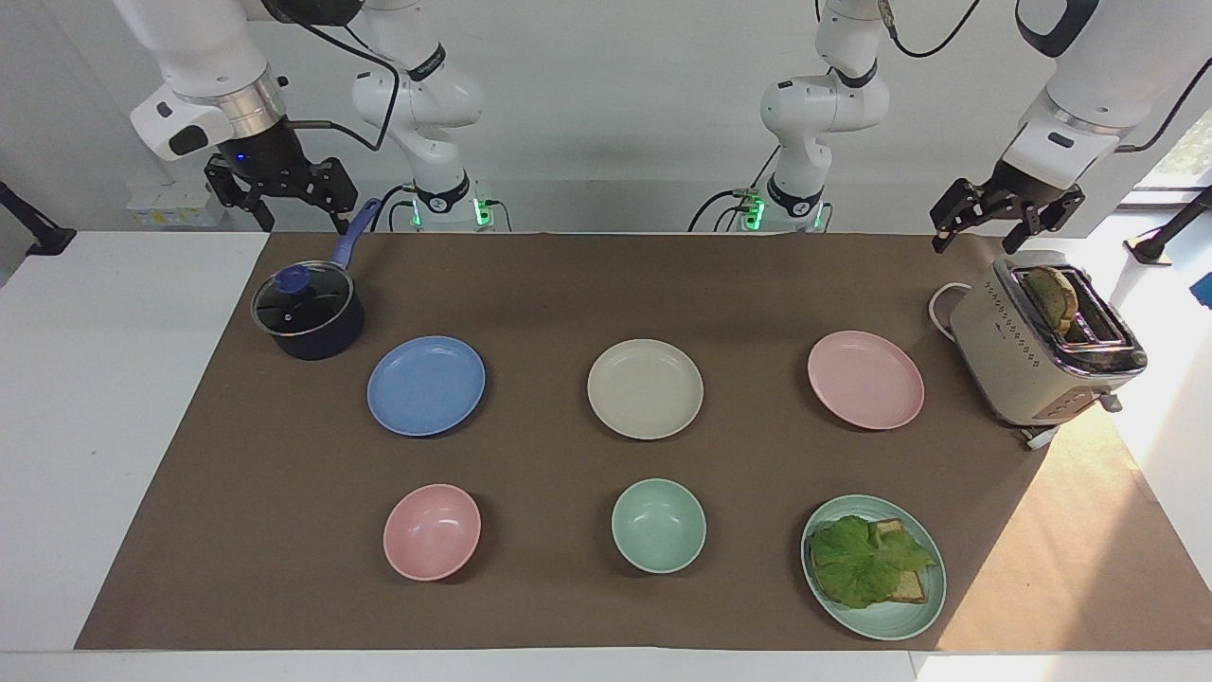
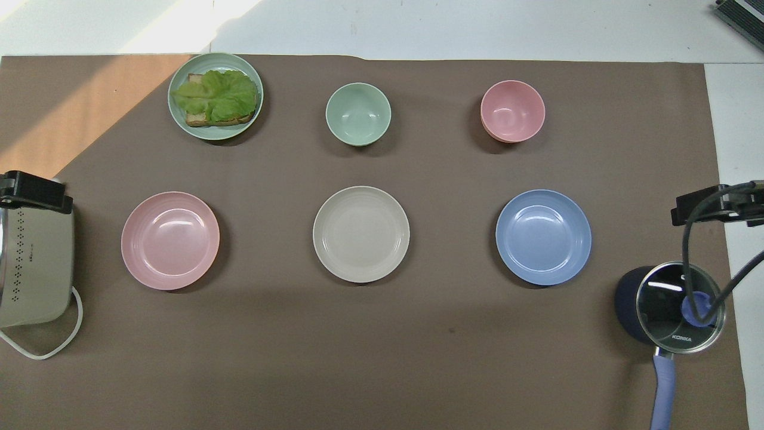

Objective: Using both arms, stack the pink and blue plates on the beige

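Three equal round plates lie in a row on the brown mat. The beige plate (image 1: 645,388) (image 2: 361,233) is in the middle. Beside it, the pink plate (image 1: 865,379) (image 2: 170,240) lies toward the left arm's end and the blue plate (image 1: 426,385) (image 2: 543,237) toward the right arm's end. All three are bare and apart from each other. My left gripper (image 1: 985,232) (image 2: 33,192) hangs open over the toaster, holding nothing. My right gripper (image 1: 303,220) (image 2: 716,206) hangs open above the saucepan, also holding nothing.
A dark saucepan with a glass lid (image 1: 308,313) stands beside the blue plate. A toaster (image 1: 1042,346) holding a bread slice stands beside the pink plate. Farther from the robots are a pink bowl (image 1: 432,531), a mint bowl (image 1: 658,525) and a mint plate (image 1: 890,620) with lettuce on toast.
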Robot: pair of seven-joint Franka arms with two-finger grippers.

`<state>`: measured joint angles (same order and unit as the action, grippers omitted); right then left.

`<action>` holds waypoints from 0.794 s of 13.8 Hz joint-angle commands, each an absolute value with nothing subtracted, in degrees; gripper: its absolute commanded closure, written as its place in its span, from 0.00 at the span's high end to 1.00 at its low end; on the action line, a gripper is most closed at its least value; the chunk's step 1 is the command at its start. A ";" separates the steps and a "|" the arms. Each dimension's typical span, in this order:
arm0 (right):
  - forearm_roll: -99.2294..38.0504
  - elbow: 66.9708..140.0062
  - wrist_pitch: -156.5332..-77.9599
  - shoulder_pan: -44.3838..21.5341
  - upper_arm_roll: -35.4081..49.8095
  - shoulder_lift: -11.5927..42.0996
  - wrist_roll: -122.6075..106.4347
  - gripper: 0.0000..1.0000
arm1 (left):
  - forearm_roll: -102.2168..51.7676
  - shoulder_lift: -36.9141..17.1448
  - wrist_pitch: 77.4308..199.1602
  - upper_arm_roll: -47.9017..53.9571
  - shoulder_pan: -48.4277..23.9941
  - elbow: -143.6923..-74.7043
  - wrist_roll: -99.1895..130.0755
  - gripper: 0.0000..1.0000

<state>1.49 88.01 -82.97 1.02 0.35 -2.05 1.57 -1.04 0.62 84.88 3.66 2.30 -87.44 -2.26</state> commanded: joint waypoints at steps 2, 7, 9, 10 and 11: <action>0.44 89.91 -83.67 1.23 0.09 -3.60 2.73 1.00 | -1.49 1.58 84.29 2.99 1.67 -88.24 -2.29 1.00; 0.44 89.74 -83.93 1.14 0.09 -3.52 2.90 1.00 | -1.49 1.67 84.46 3.08 1.67 -88.59 -1.85 1.00; 0.44 89.82 -84.02 1.14 0.09 -3.52 2.90 1.00 | -1.49 1.76 85.94 2.99 1.58 -91.12 -1.93 1.00; 0.44 89.74 -84.02 1.14 0.09 -3.52 2.90 1.00 | -1.49 2.89 88.39 2.90 1.67 -94.01 -1.93 1.00; 0.53 89.82 -83.94 1.14 0.09 -3.52 2.99 1.00 | -1.49 3.77 91.12 2.90 2.02 -97.35 -2.02 1.00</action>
<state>1.49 88.30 -83.12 1.06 0.35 -2.23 1.71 -1.04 0.84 86.57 3.59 2.30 -90.47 -2.20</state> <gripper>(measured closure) 0.000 0.000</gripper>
